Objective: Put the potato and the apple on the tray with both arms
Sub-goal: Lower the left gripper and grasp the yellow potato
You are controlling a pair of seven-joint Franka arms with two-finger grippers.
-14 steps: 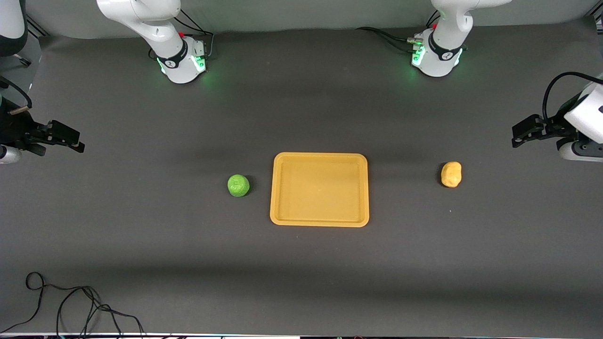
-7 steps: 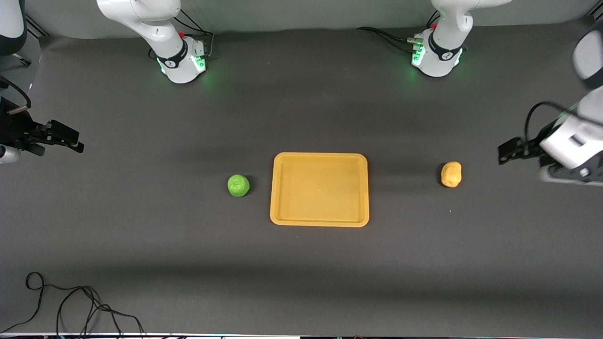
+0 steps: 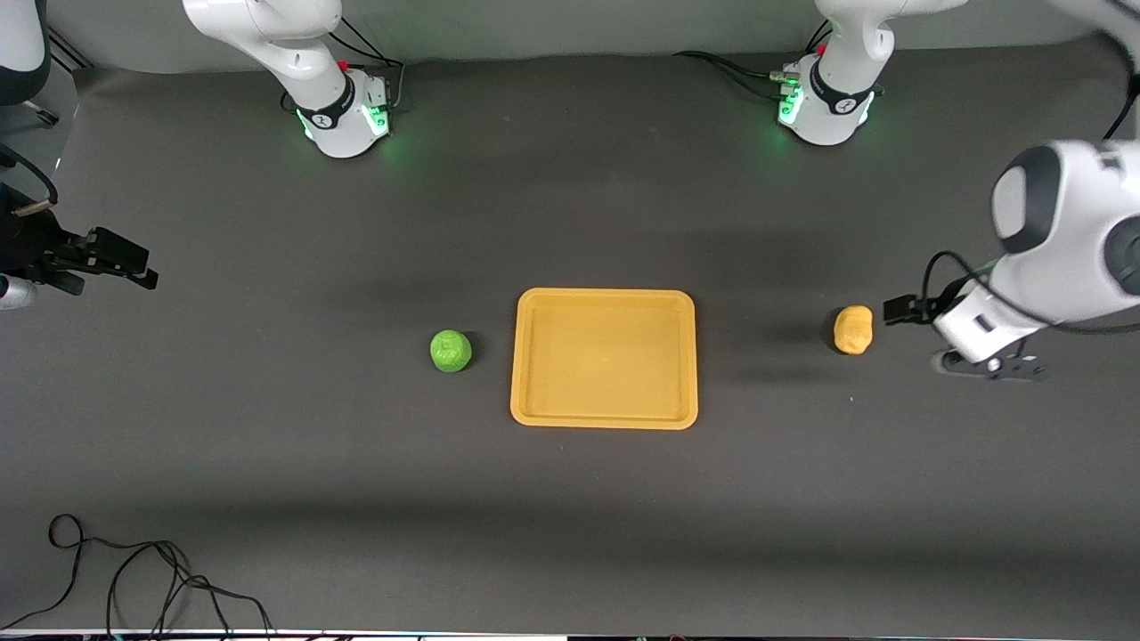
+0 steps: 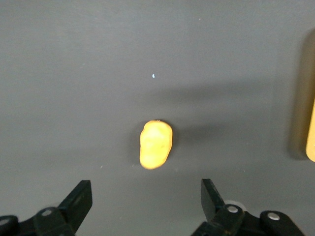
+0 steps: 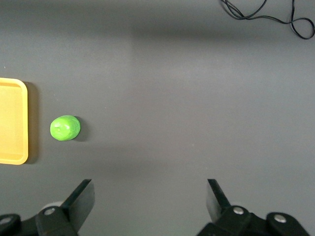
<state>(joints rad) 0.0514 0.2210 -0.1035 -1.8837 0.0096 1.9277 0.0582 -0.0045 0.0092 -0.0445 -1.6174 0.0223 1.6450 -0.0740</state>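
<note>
— Where are your two grippers right now?

— My left gripper (image 4: pixel 145 204) hangs in the air over bare table at the left arm's end, just beside the potato (image 3: pixel 853 329) and not touching it. My right gripper (image 5: pixel 150 206) waits over the table at the right arm's end, well apart from the apple (image 3: pixel 451 350).

— Are they holding anything?

— Nothing. In the left wrist view my fingers (image 4: pixel 78 201) stand wide apart with only dark table between them, and the potato (image 4: pixel 156 144) lies ahead of the gap. In the right wrist view the jaws are spread just as wide, with the apple (image 5: pixel 65 128) a good way off.

— And the task's things?

— The tray (image 3: pixel 534 356) lies flat in the middle of the table with nothing on it. The apple rests on the table near the tray's edge toward the right arm's end, close but not touching. The potato rests on the table toward the left arm's end, farther from the tray than the apple is.

— Anything else on the table?

— A loose black cable (image 3: pixel 134 579) lies near the front camera at the right arm's end.
</note>
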